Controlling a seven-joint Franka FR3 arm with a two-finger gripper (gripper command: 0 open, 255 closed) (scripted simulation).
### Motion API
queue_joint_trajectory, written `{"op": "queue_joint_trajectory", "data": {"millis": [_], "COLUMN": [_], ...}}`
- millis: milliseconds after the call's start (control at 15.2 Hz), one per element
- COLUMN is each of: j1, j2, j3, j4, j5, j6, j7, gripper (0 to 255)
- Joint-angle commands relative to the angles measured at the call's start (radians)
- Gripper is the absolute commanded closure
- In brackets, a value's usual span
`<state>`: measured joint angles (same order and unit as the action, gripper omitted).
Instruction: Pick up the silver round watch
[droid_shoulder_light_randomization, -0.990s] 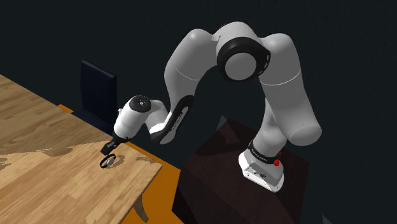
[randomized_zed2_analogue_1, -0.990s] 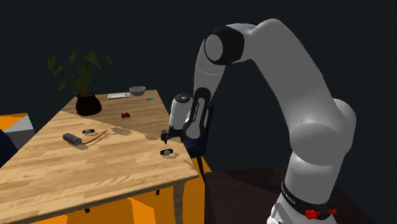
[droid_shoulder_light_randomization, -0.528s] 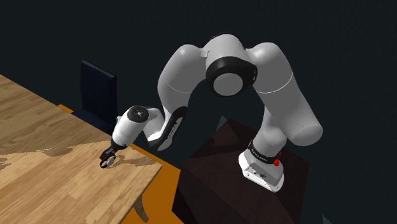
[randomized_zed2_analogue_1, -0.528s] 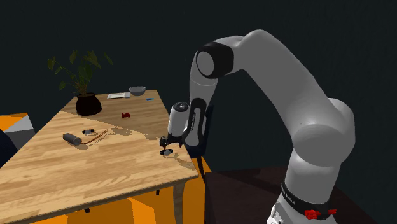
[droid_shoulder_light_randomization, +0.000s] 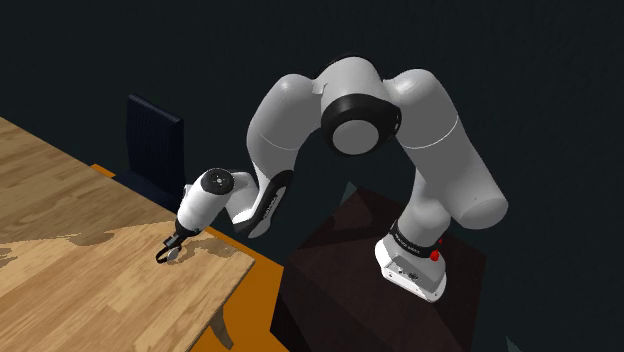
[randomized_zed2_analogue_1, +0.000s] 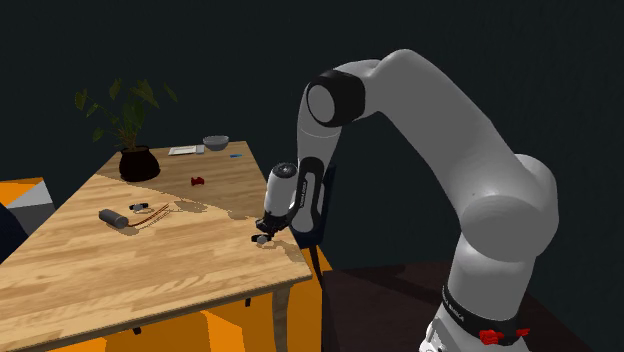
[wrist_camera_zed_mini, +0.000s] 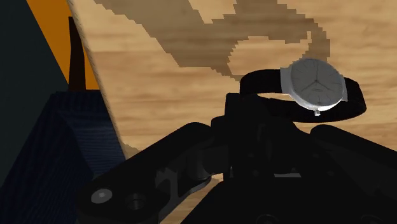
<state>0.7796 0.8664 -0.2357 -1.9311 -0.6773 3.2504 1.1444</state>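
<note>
In the shoulder view, the white arm (droid_shoulder_light_randomization: 300, 110) arched from the stand (droid_shoulder_light_randomization: 340, 270) at four o'clock over to the bench (droid_shoulder_light_randomization: 80, 230) at eight o'clock. The end effector (droid_shoulder_light_randomization: 170, 248) pointed down near the bench's corner, low over the wood. The watch (droid_shoulder_light_randomization: 162, 258) lay on the bench directly beneath it, and we saw only a dark loop of strap at the end effector's seven o'clock. A dark blue chair back (droid_shoulder_light_randomization: 155, 145) stood beyond the bench at the end effector's twelve o'clock.

In the second exterior view, the end effector (randomized_zed2_analogue_1: 264, 233) hung over the bench's (randomized_zed2_analogue_1: 150, 270) near corner. The watch (randomized_zed2_analogue_1: 262, 241) was a small pale and dark spot at its six o'clock, touching it or nearly so. Well apart, toward ten o'clock, we noted a potted plant (randomized_zed2_analogue_1: 130, 130), a grey bowl (randomized_zed2_analogue_1: 216, 142), a small red thing (randomized_zed2_analogue_1: 198, 180) and a dark cylinder (randomized_zed2_analogue_1: 113, 217).

In the wrist view, the watch (wrist_camera_zed_mini: 315, 84) showed a round silver face on a black strap, lying on the wood just past the end effector (wrist_camera_zed_mini: 296, 118), toward one o'clock of its middle. The strap ran down against the black of the hand. We could not tell whether the end effector stood apart or was clamped on the strap.
</note>
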Motion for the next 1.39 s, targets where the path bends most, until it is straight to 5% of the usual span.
{"op": "queue_joint_trajectory", "data": {"millis": [0, 1320], "j1": [0.000, -0.106], "j2": [0.000, -0.216], "j3": [0.000, 0.123], "j4": [0.000, -0.100], "j5": [0.000, -0.010], "j6": [0.000, -0.131], "j7": [0.000, -0.073], "gripper": [255, 255]}}
